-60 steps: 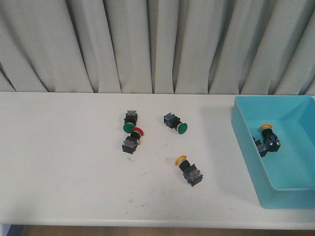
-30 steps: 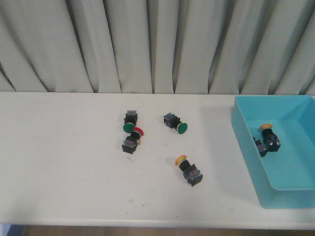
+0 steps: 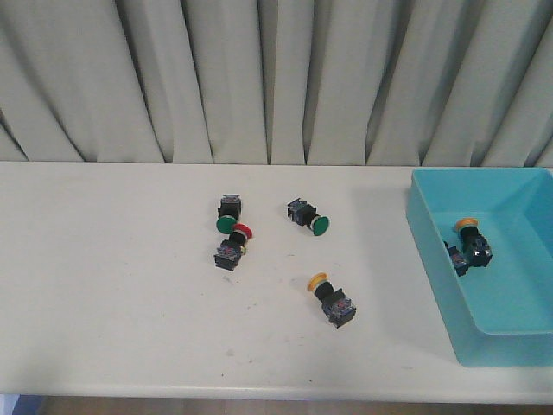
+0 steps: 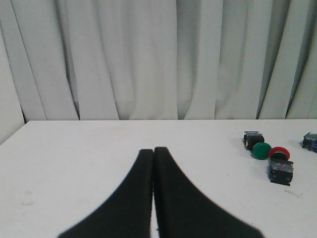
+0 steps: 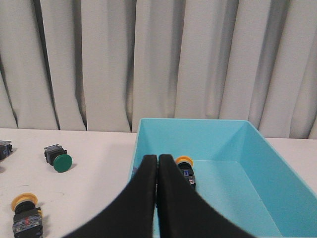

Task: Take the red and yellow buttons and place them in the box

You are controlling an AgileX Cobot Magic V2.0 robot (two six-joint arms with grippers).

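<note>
A red button (image 3: 232, 245) lies on the white table left of centre, and the left wrist view shows this red button (image 4: 280, 166) off to one side of my left gripper. A yellow button (image 3: 331, 298) lies nearer the front, also seen as the yellow button (image 5: 26, 210) in the right wrist view. The turquoise box (image 3: 510, 347) stands at the right with another yellow button (image 3: 473, 240) inside. My left gripper (image 4: 153, 150) is shut and empty above bare table. My right gripper (image 5: 157, 157) is shut and empty near the box (image 5: 198, 134) wall, in front of the boxed yellow button (image 5: 185, 168). Neither gripper shows in the front view.
Two green buttons lie on the table: one green button (image 3: 227, 214) touches the red one, the other green button (image 3: 309, 218) lies further right. A second dark switch body (image 3: 456, 258) lies in the box. A grey curtain hangs behind the table.
</note>
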